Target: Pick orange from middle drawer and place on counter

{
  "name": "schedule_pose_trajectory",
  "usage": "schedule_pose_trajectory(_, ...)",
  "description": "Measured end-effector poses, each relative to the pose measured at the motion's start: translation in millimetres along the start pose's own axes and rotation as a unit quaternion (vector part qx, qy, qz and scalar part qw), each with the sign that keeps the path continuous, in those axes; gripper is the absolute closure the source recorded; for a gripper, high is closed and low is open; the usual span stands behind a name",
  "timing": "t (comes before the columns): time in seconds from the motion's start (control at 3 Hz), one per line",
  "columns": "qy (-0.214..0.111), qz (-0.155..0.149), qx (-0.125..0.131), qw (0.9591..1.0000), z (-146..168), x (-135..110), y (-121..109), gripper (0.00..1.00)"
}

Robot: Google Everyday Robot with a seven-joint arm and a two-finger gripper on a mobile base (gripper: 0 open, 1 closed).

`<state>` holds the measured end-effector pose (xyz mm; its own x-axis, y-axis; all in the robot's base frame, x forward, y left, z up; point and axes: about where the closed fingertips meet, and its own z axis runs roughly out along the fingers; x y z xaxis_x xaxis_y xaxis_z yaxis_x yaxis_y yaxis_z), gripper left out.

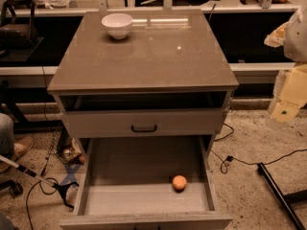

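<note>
Our blurred pale gripper [289,99] hangs right of the cabinet. Down-left of it, we find the pulled-out grey wood-look middle drawer [144,198] open from above; a closed drawer front with a black handle [144,123] roofs its rear. Up-left, a white bowl [117,25] sits at the far corner of the glossy grey-brown stone counter [158,56].

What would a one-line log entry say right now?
orange: in open middle drawer | counter: white bowl | gripper: far right, apart from cabinet
</note>
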<state>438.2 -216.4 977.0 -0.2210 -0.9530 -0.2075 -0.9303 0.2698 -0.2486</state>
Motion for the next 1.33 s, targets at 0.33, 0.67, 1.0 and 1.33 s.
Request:
schedule_pose_trajectory(0.33, -0.005, 0.001, -0.002, 1.0, 3.8, 0.2, -0.3, 0.0)
schedule_pose_trajectory(0.67, -0.023, 0.004, -0.011, 0.9997, 17.9, 1.3, -1.3, 0.0)
schedule_pose_trajectory(1.0, -0.063, 0.001, -0.037, 0.9973, 66.3, 7.4, -1.1, 0.0)
schedule_pose_trajectory(1.33, -0.127, 0.004, -0.064, 0.9898, 134.3, 16.0, -3.1, 0.0)
